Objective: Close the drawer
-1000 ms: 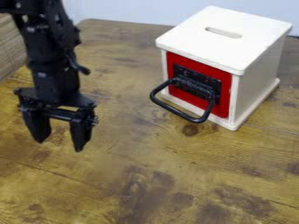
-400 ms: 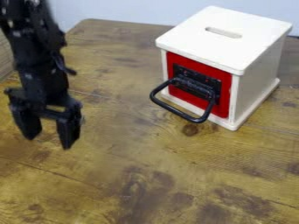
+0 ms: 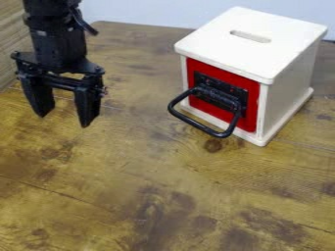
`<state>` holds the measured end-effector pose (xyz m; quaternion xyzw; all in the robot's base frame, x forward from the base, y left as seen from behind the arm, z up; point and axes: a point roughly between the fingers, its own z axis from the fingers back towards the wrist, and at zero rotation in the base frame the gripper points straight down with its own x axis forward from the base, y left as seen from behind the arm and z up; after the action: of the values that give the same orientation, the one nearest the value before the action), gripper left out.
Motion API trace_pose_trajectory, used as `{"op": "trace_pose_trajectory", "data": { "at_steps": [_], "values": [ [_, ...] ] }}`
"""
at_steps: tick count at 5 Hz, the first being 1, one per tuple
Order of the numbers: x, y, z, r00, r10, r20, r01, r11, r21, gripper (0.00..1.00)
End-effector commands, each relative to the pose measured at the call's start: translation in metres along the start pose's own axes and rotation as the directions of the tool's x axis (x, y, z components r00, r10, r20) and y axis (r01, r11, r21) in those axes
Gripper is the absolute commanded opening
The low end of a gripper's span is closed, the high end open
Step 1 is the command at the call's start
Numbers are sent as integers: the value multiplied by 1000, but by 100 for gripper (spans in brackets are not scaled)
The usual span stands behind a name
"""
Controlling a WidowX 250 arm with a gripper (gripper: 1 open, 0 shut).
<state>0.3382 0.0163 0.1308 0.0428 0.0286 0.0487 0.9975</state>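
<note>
The drawer [image 3: 217,94] has a red square front with a black inset and sits in a cream-white wooden cube box [image 3: 252,39] at the upper right. Its large black loop handle [image 3: 201,115] hangs out toward the table's middle. The red front looks about flush with the box face. My gripper [image 3: 63,110] is black, points down at the left, and is open and empty. It stands well left of the handle, apart from it.
The box's white top has a narrow slot [image 3: 250,36]. The wooden table [image 3: 157,196] is worn and stained, with a dark knot [image 3: 213,146] just below the handle. A pale wall runs along the back edge.
My gripper dipped left and then rose up and back, ending higher in the view than a second ago. Its fingers stay open. The drawer and box have not moved.
</note>
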Motion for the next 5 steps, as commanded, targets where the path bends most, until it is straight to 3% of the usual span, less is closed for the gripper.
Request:
{"op": "trace_pose_trajectory", "data": {
  "at_steps": [1,3,5],
  "values": [
    [6,4,23,999,20,49,-20,1000,9,100],
    [20,24,15,999,27,38,-27,1000,5,100],
    [20,28,16,1000,-11,10,11,1000,-10,100]
  ]
}}
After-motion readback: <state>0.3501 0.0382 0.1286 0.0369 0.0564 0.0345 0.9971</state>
